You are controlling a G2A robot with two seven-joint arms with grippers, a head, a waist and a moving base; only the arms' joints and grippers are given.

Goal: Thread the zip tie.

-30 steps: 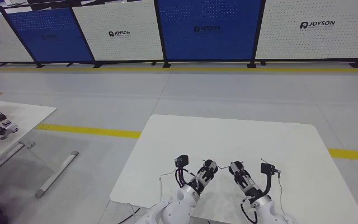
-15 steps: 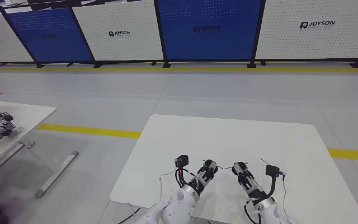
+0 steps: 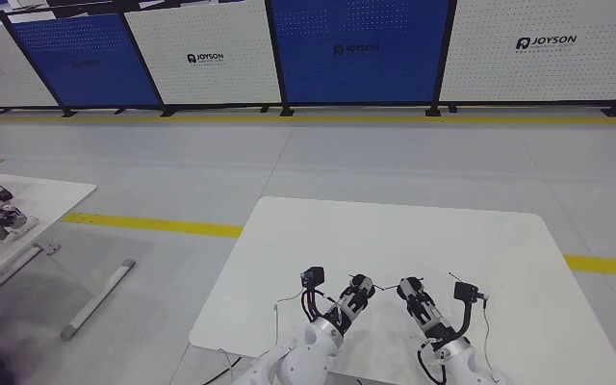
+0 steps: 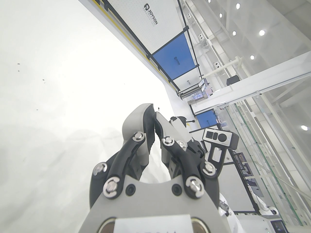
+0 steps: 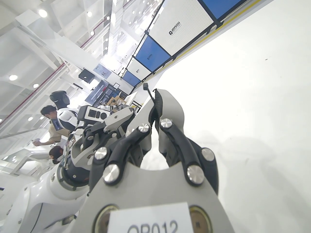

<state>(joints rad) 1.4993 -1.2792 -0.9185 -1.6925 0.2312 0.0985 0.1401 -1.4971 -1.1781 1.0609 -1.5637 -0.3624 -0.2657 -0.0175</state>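
Your right gripper (image 3: 409, 285) edged back toward the left gripper (image 3: 362, 283). Its wrist view shows it pinching the zip tie (image 5: 146, 87) by the head; the left seemingly pinches the tail.

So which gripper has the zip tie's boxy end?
The right gripper: the zip tie sticks out of it boxy head first. The left gripper shows just a thin tip.

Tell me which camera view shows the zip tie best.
The right wrist view: the zip tie sticks out of the shut right gripper, its head clear. The top view gives a thin dark line between the grippers; the left wrist view, a tiny dark tip at the left gripper.
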